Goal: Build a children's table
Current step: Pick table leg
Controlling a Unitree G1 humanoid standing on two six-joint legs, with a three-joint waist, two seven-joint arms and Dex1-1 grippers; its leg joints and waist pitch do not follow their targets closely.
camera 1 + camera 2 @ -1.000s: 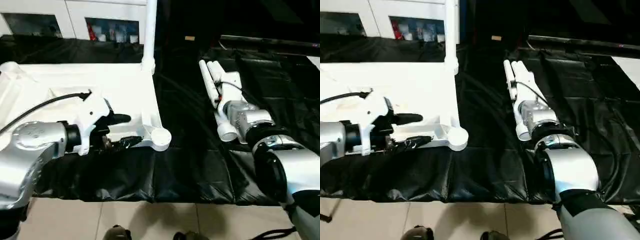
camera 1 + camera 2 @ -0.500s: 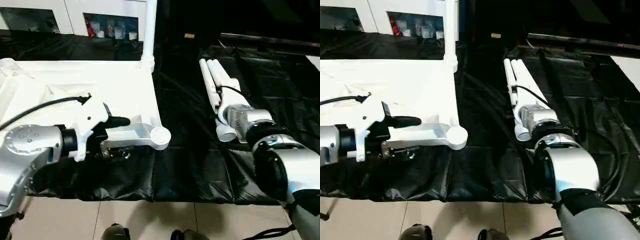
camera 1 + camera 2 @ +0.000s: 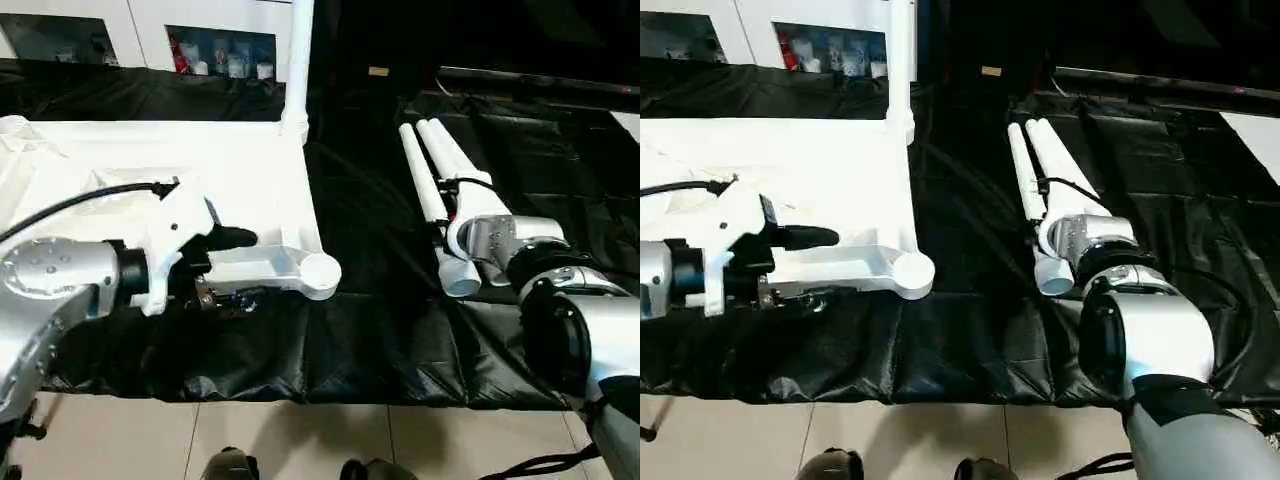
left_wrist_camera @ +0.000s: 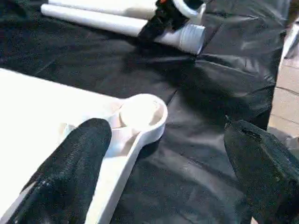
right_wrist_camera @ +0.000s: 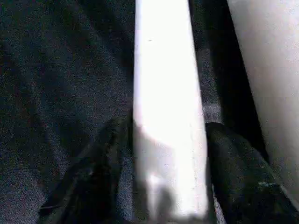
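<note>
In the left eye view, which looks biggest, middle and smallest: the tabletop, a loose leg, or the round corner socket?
1. Tabletop, biggest.
2. Loose leg, middle.
3. Corner socket, smallest, though it sits nearest the camera.

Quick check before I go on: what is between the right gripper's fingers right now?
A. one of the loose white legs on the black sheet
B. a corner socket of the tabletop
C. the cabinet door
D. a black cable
A: the right wrist view shows a loose white leg lying between the right gripper's two black fingers.
</note>
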